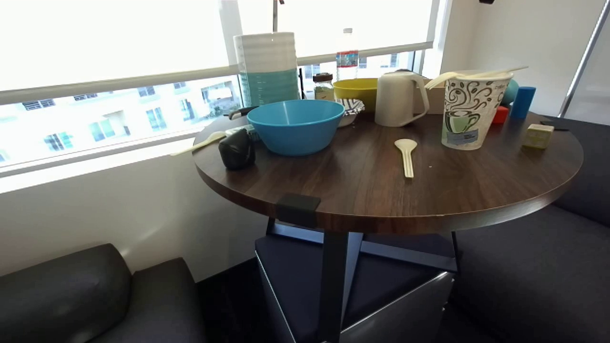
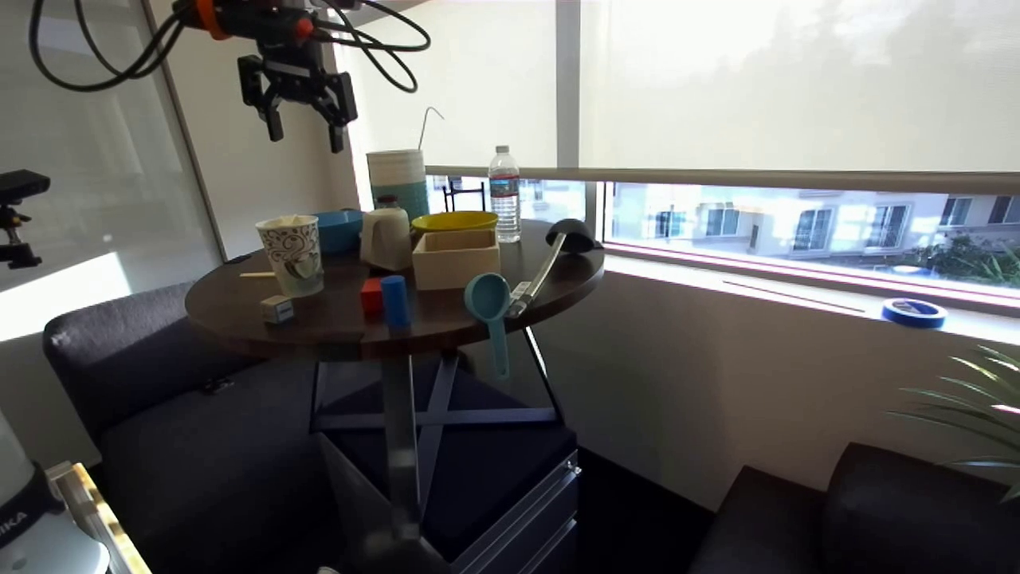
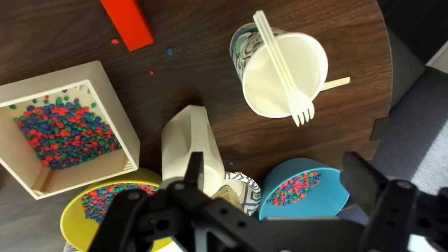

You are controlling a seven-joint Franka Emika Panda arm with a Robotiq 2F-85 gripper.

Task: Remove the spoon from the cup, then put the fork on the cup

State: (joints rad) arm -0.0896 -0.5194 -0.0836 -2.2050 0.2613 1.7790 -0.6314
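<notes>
The white patterned cup point(image 1: 469, 114) stands upright on the table; it also shows in an exterior view point(image 2: 292, 255) and in the wrist view point(image 3: 242, 52). The pale fork point(image 3: 280, 64) lies across the cup's rim, tines past one edge and handle end past the other; it also shows in an exterior view point(image 1: 442, 79). The pale spoon point(image 1: 406, 155) lies on the table beside the cup. In the wrist view only the spoon's handle point(image 3: 336, 83) shows; the cup hides the rest. My gripper point(image 2: 306, 139) is open and empty, high above the table; its spread fingers show in the wrist view point(image 3: 273, 157).
A cream jug point(image 1: 399, 100), blue bowl point(image 1: 295, 126), yellow bowl point(image 2: 456, 222) and square cream box point(image 2: 456, 271) crowd the table. A red block point(image 2: 372, 296), blue cylinder point(image 2: 395, 301) and small cube point(image 2: 277, 309) stand near the cup. Another pale utensil point(image 1: 209, 139) overhangs the table edge.
</notes>
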